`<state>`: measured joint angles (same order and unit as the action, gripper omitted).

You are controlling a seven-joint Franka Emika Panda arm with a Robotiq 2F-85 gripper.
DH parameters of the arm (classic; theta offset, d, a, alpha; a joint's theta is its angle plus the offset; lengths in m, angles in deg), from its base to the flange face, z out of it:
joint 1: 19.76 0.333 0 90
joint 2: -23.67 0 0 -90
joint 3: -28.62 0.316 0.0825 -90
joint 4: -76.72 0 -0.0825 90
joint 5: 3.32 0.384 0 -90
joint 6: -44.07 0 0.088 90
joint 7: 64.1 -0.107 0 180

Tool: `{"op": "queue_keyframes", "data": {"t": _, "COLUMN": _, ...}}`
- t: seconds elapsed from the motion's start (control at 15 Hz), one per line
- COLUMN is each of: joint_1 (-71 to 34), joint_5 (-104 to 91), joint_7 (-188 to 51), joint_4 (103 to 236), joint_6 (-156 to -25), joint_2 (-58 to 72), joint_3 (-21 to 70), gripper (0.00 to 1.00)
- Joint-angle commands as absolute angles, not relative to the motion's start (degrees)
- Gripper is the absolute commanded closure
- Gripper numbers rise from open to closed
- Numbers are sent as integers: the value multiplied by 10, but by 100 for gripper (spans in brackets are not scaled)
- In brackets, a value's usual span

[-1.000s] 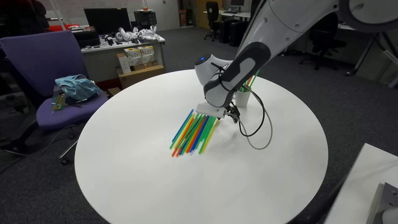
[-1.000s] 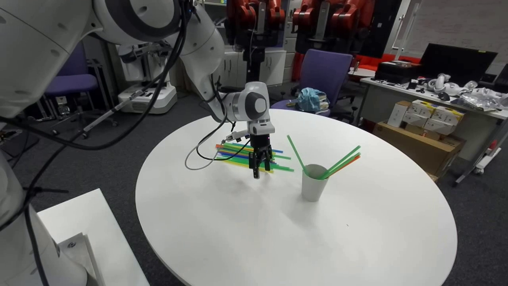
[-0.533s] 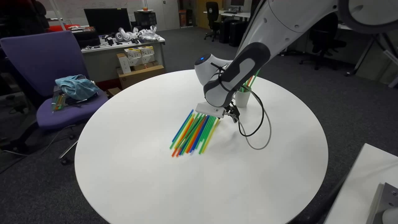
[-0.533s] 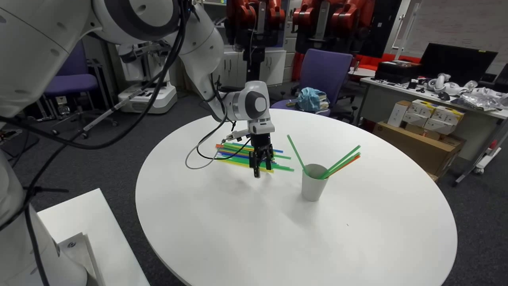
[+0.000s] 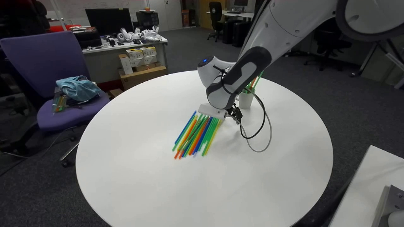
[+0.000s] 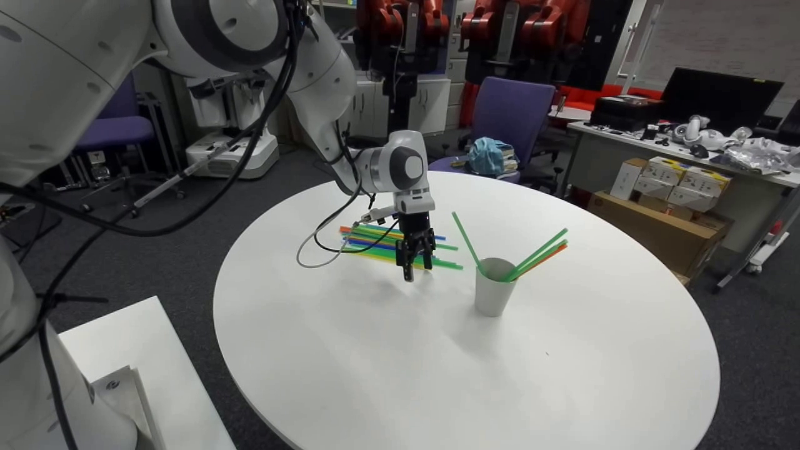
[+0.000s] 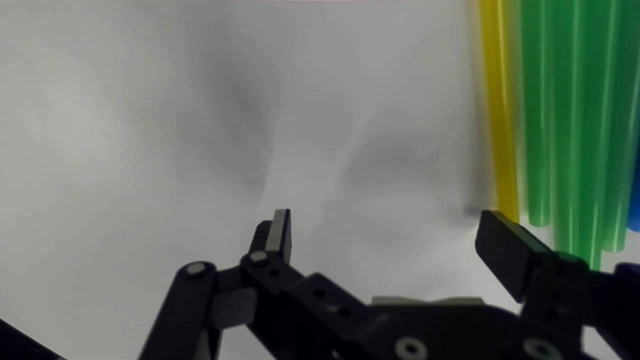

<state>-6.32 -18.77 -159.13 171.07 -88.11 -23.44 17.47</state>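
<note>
A white robot arm (image 6: 319,87) reaches over a round white table (image 5: 135,176); in both exterior views its upper part runs out of sight. Its black gripper (image 7: 384,220) points down over the tabletop, fingers (image 7: 505,250) spread wide, holding nothing; I can't tell whether the fingertips meet the surface. Just beside it lies a loose bundle of drinking straws (image 5: 197,135) in blue, green, orange and yellow, flat and roughly parallel. In the wrist view the bundle lines the right side: a yellow straw (image 7: 502,125) sits nearest, its near end running behind a finger, and whether the two touch is unclear. Green straws (image 7: 575,150) follow, then a sliver of blue straw (image 7: 634,205) cut off at the right edge. In an exterior view a pale cup (image 6: 490,297) stands upright to the right of the gripper, apart from it. One green straw (image 6: 467,240) leans left from its rim; two more green ones and an orange one (image 6: 545,259) lean right, their lower ends hidden inside. In an exterior view the wrist (image 5: 221,94) hides some of the bundle's far ends and part of the cup's straws, leaving the gripper a dark, indistinct shape beneath.
</note>
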Motion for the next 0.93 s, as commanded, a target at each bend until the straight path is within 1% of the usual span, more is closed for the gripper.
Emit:
{"op": "queue_keyframes", "data": {"t": 0.0, "joint_1": -56, "joint_5": -198, "joint_7": -1602, "joint_4": 1700, "joint_6": -916, "joint_2": -244, "joint_3": 165, "gripper": 0}}
{"op": "queue_keyframes", "data": {"t": 0.47, "joint_1": -40, "joint_5": -201, "joint_7": -1606, "joint_4": 1722, "joint_6": -969, "joint_2": -226, "joint_3": 149, "gripper": 0}}
{"op": "queue_keyframes", "data": {"t": 0.87, "joint_1": -43, "joint_5": -193, "joint_7": -1589, "joint_4": 1716, "joint_6": -968, "joint_2": -232, "joint_3": 154, "gripper": 0}}
